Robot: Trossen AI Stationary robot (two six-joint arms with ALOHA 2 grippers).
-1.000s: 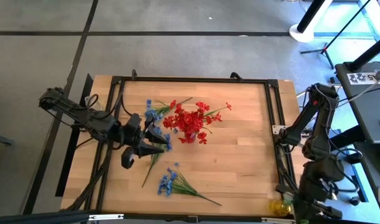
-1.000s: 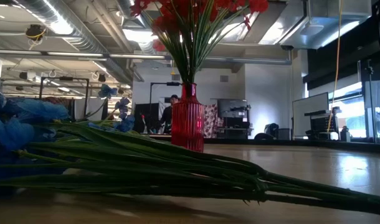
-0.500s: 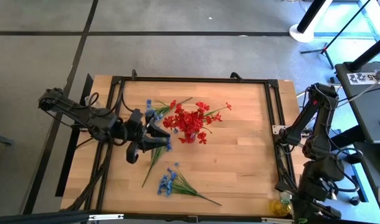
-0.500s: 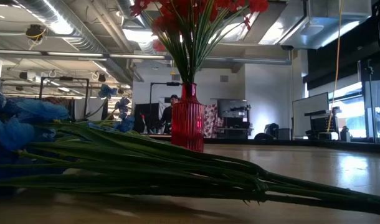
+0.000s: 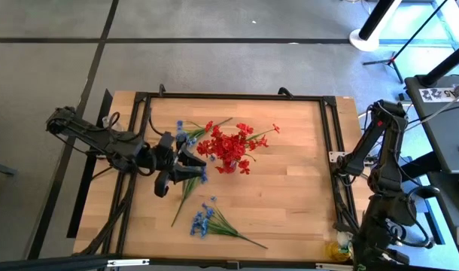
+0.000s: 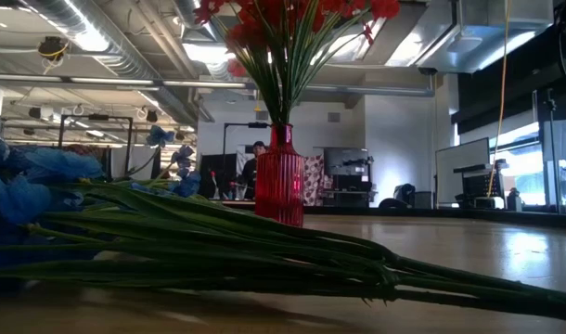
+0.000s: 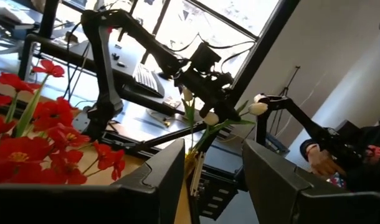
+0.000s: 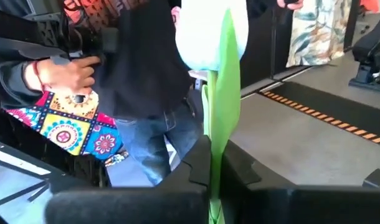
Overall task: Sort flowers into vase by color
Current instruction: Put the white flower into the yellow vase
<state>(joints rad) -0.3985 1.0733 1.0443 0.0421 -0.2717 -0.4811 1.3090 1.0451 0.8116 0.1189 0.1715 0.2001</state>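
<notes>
A red ribbed vase (image 5: 228,162) (image 6: 279,184) holds red flowers (image 5: 233,141) in mid-table. A blue sprig (image 5: 186,192) lies beside it, its stem pointing toward the near edge. More blue blooms (image 5: 186,137) lie just beyond. My left gripper (image 5: 197,167) (image 7: 213,150) is open, high over that sprig's bloom end, beside the red flowers (image 7: 28,140). Another blue bunch (image 5: 207,220) (image 6: 218,250) lies flat near the near edge. My right gripper (image 5: 350,245) (image 8: 213,167) stays at the near right corner by a yellow vase (image 5: 335,250), shut on a white tulip (image 8: 209,31). My right gripper pinches the white tulip's green stem and leaf (image 8: 216,134) between its two fingers. The stem runs straight out past the fingertips with the white bloom at its far end. The lower stem is hidden below the fingers.
A black frame (image 5: 237,96) borders the wooden table, with cables along its left side. Bare wood (image 5: 290,196) lies right of the red vase. People stand in the room beyond (image 8: 71,74) (image 6: 255,165).
My left gripper has moved a little toward the far edge and the red vase, then held still. The flowers on the table have stayed in place, and my right arm has turned a little.
</notes>
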